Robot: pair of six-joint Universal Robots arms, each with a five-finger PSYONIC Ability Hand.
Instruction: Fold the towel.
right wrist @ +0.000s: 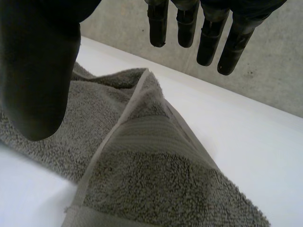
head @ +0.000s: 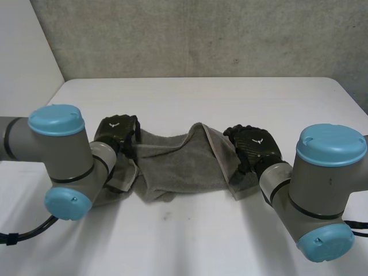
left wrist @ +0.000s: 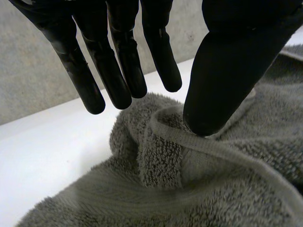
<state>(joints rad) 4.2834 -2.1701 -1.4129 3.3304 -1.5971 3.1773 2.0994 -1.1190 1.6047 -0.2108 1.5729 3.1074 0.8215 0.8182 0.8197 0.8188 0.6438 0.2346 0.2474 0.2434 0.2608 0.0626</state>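
Lying bunched across the middle of the white table (head: 201,98), the grey terry towel (head: 172,167) stretches between the two hands, with a raised fold running from its far edge down toward the robot's right. Its near edge is uneven.

The left hand (head: 117,133) is moving at the towel's left end. In the left wrist view its fingers (left wrist: 113,71) are straight and slightly spread, hanging clear above a rumpled hump of towel (left wrist: 156,161). The thumb tip sits at the flat hem, and nothing is pinched.

The right hand (head: 255,146) is over the towel's right end. In the right wrist view its fingers (right wrist: 208,42) are straight and close side by side, held well apart from the thumb (right wrist: 38,71). The towel (right wrist: 156,170) lies below them, showing a smooth woven band beside its hemmed edge, and they grip none of it.

Each hand carries a small pale mark on its back, too small to read as writing.

Bare tabletop lies open beyond the towel up to the table's far edge, where a grey concrete wall (head: 201,34) rises, and also on the near side between the two arms.
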